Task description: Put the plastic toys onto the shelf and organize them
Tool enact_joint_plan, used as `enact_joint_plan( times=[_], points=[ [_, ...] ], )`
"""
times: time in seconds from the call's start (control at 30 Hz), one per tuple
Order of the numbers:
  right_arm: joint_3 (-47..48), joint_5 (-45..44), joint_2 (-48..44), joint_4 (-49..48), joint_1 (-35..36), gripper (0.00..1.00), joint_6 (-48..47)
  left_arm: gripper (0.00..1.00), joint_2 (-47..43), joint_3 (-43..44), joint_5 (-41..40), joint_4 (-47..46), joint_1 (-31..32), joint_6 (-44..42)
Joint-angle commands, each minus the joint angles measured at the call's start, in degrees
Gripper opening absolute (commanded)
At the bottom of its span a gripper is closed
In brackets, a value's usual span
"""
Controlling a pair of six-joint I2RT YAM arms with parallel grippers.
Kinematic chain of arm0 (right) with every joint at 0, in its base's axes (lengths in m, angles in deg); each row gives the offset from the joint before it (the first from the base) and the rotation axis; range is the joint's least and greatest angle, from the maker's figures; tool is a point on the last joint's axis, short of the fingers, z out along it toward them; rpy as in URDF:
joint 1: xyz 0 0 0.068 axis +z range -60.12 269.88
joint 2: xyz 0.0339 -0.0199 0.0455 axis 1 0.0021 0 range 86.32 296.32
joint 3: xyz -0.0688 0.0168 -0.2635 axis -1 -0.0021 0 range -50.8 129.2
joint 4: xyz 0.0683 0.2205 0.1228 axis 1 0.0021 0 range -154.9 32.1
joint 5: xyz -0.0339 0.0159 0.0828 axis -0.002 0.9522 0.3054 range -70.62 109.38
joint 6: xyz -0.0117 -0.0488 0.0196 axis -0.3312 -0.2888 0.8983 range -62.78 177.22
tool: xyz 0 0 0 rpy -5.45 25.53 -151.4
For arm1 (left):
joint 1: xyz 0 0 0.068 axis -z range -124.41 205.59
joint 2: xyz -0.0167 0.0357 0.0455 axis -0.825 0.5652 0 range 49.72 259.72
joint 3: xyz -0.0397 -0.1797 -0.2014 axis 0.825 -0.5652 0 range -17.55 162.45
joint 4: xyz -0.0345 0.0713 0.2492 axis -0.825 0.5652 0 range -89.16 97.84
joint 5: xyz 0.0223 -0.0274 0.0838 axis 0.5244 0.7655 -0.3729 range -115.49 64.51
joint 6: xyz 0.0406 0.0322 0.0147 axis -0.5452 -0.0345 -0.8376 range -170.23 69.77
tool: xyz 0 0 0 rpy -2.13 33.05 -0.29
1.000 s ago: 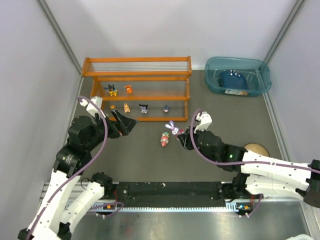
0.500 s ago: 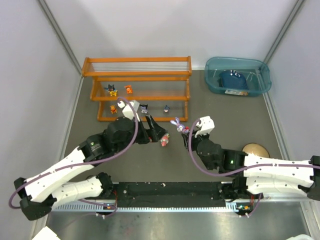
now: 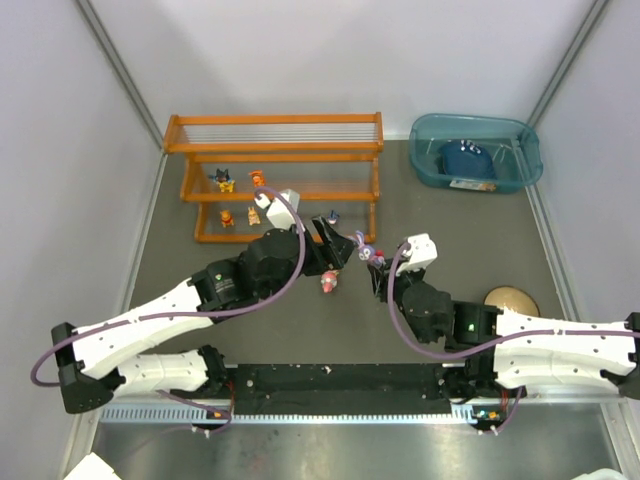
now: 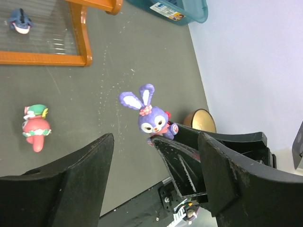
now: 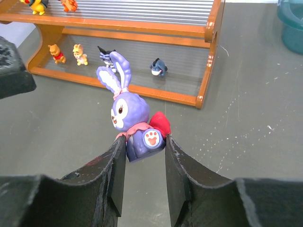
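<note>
My right gripper (image 3: 374,258) is shut on the purple bunny (image 5: 135,118) and holds it above the floor in front of the orange shelf (image 3: 275,150). The bunny also shows in the top view (image 3: 366,249) and the left wrist view (image 4: 150,116). My left gripper (image 3: 335,250) is open and empty, just left of the bunny. A pink-red-white toy (image 3: 328,283) lies on the floor below it, also seen in the left wrist view (image 4: 35,129). Several small toys stand on the shelf's lower tiers: black-yellow (image 3: 222,181), orange (image 3: 257,179), tan (image 3: 253,214), navy-white (image 3: 333,217).
A translucent teal bin (image 3: 476,150) holding a dark blue object (image 3: 466,160) sits at the back right. A round tan disc (image 3: 511,299) lies on the floor at the right. Grey walls close in on both sides.
My left arm swung from the left side to the middle, its open gripper now beside the bunny. My right gripper lifted the bunny and carried it slightly right.
</note>
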Motion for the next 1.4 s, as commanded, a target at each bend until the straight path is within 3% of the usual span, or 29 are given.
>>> enact_joint_plan(
  times=[0.0,1.37],
  points=[
    [2.5,-2.7,-1.2,-2.8,1.6,0.0,-1.3,0.77,2.4,2.9,-1.7,-4.3,1.8,1.2],
    [0.6,-1.0,-3.5,-2.5,2.9,0.0,-3.4,0.71,10.1,1.9,0.7,-8.3,2.4,8.3]
  ],
)
